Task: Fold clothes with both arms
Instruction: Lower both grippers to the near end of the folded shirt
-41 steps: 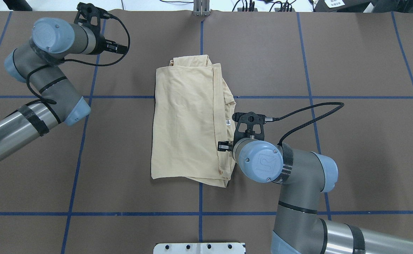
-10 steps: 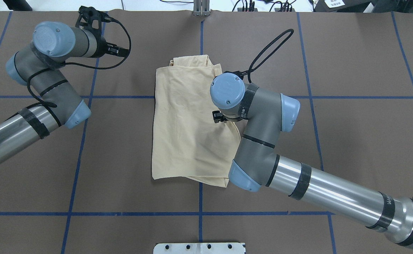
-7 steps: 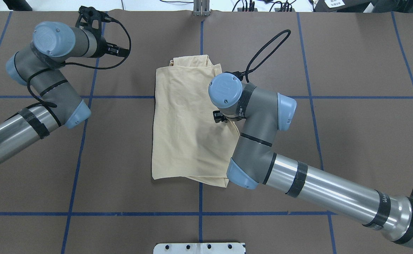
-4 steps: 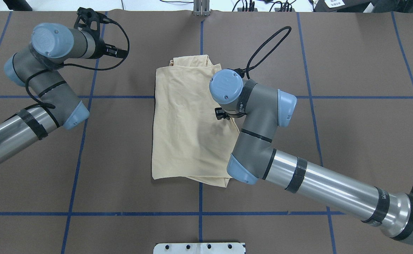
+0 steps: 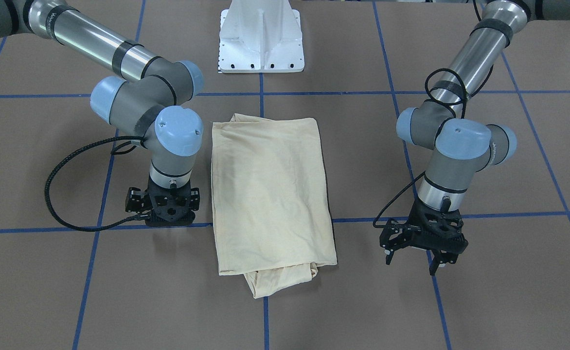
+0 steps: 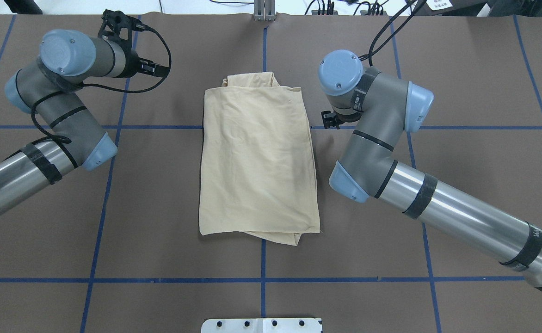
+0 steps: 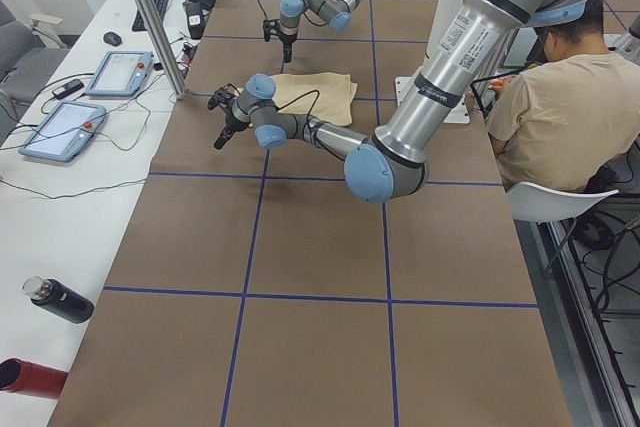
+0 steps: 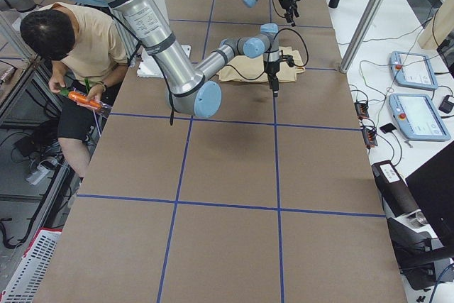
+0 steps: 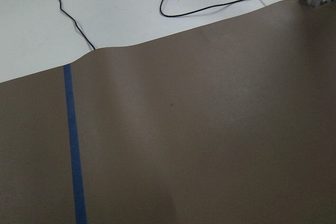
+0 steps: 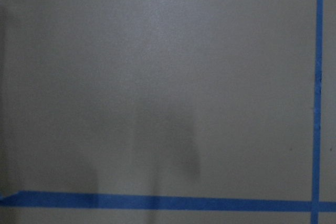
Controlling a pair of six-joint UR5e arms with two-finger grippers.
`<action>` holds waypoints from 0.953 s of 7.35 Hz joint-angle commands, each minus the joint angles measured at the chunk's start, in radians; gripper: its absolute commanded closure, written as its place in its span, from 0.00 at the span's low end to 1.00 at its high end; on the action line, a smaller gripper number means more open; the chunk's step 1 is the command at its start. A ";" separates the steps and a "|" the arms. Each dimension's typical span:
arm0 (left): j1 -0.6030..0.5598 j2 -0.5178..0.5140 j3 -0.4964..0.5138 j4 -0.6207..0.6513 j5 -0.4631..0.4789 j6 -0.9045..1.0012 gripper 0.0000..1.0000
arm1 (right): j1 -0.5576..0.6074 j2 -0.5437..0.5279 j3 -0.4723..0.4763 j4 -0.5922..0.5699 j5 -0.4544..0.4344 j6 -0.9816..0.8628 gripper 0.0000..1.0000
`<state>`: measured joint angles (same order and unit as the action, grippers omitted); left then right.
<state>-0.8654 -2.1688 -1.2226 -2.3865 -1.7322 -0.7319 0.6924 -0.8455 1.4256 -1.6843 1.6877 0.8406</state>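
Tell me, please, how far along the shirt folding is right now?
Done: the shirt lies folded into a long rectangle, though under-layers peek out at both short ends. In hand: nothing; the left gripper, open, and the right gripper hang either side of it, neither touching cloth. Left: probably a crosswise fold to shorten it, after tidying those ends.

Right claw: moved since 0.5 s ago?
Yes. The right claw went rightward and away from the robot, off the shirt, to the blue tape line.
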 commanded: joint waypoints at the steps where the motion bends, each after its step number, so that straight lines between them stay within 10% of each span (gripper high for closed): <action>1: 0.000 0.076 -0.149 0.012 -0.113 -0.131 0.00 | 0.021 -0.059 0.199 0.003 0.055 0.014 0.00; 5: 0.291 0.259 -0.475 0.026 -0.007 -0.459 0.00 | -0.144 -0.219 0.501 0.008 -0.017 0.342 0.00; 7: 0.443 0.258 -0.630 0.317 0.094 -0.581 0.00 | -0.207 -0.326 0.575 0.137 -0.066 0.435 0.00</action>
<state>-0.5142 -1.9132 -1.7522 -2.2377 -1.6895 -1.2334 0.5255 -1.1030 1.9603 -1.6453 1.6517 1.2145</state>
